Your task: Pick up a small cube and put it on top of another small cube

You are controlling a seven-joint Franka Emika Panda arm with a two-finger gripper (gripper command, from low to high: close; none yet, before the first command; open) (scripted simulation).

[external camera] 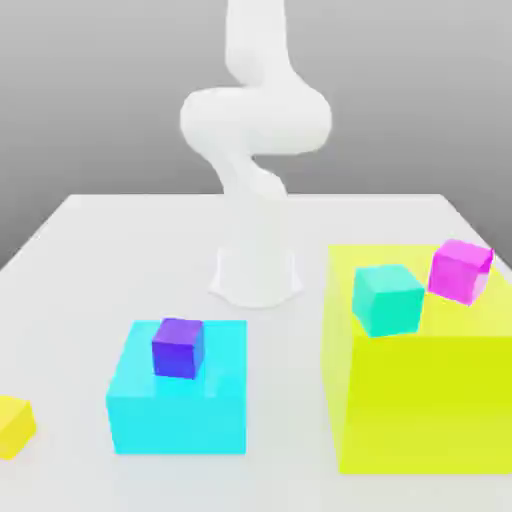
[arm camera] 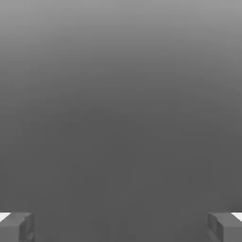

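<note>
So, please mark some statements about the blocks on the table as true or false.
1. The purple cube sits on the cyan block. True.
2. The pink cube lies on the table. False: it rests on the big yellow block.
3. The teal cube is on the big yellow block. True.
4. The gripper holds a cube. False: its fingers are apart, with nothing between them.
5. The small yellow cube sits on the table. True.

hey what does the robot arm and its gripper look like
The arm is plain glossy white, made of thick rounded segments that curve into one another, rising from a flared round white base. No cables or markings show on it. In the hand view, the gripper has blocky grey fingertips with white behind them.
</note>
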